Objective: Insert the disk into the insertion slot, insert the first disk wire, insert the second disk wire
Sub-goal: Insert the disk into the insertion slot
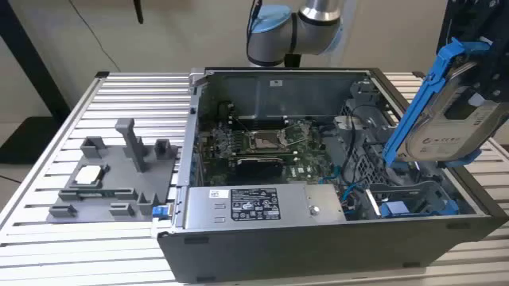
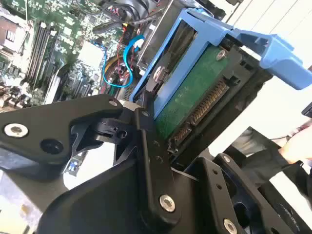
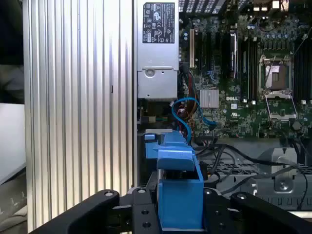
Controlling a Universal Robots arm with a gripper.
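Blue-framed disk (image 3: 179,204) between black jaws

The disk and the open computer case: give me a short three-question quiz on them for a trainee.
1. True or false: the disk is already seated inside the computer case.
2. What does the tool hold? A) a cable B) the disk C) nothing
3. Fill in: the disk's carrier frame is coloured ____.
Key: 1 false, it hangs tilted above the case; 2 B; 3 blue.
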